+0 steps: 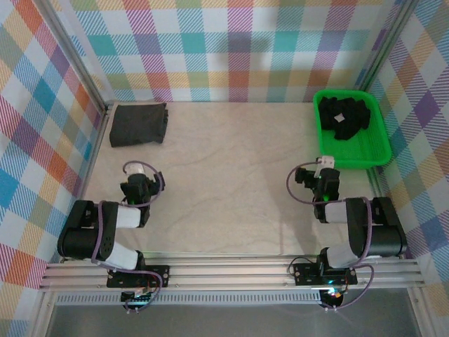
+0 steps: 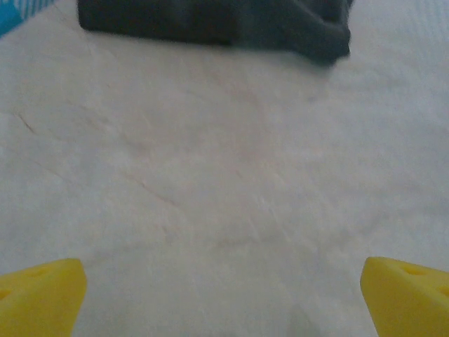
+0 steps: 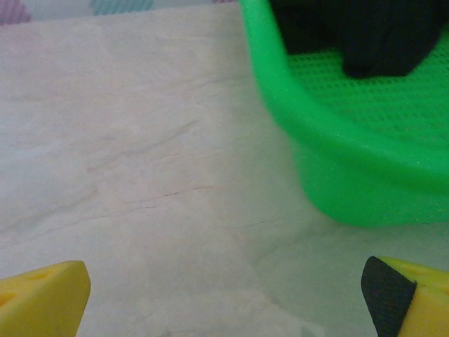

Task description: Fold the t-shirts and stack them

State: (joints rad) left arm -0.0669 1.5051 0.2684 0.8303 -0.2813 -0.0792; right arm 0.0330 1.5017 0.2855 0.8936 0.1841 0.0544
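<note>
Folded t-shirt (image 1: 139, 124): upper left, probably starting the stack.
Green bin (image 1: 354, 161): upper right, crumpled t-shirts (image 1: 345, 116) waiting.
Left gripper (image 1: 140, 170), right gripper (image 1: 324, 164): wide, empty.

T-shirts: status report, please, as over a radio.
Left fingers open, right fingers open, both empty. Folded t-shirt far left; crumpled t-shirts in green bin. Nothing blocking.

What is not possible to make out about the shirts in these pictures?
- Top external view: the dark heap in the green bin is too small to count shirts.
- Left wrist view: the folded shirt is cut by the top edge.
- Right wrist view: the heap is blurred, cut off above.
</note>
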